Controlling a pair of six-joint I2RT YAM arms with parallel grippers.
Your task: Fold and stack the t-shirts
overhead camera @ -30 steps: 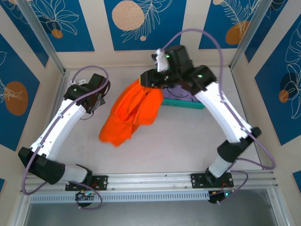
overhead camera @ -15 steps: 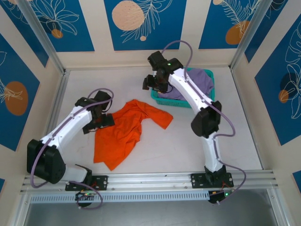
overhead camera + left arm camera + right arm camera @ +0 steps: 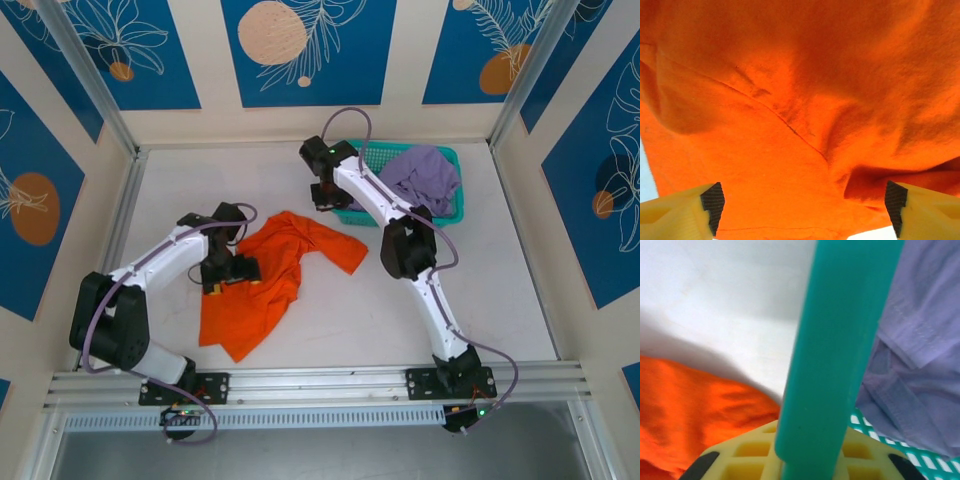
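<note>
Orange t-shirt (image 3: 270,272) crumpled on tabletop (image 3: 490,290) toward nine o'clock; lavender t-shirt (image 3: 425,172) heaped in teal mesh basket (image 3: 446,216) at one o'clock. Left pincer (image 3: 804,200) spread wide over orange cloth, gripping nothing; right pincer (image 3: 802,465) closed on basket rim.

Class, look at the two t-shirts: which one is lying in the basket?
The lavender-purple t-shirt, bunched inside the teal basket. The orange t-shirt lies rumpled on the table instead, outside the basket.

Teal mesh basket (image 3: 452,214) (image 3: 840,340) stood at the far right, white tabletop (image 3: 330,320) lay beneath it, blue leaf-patterned wall panels (image 3: 300,50) rose behind, metal rail (image 3: 320,380) ran along the near edge.
</note>
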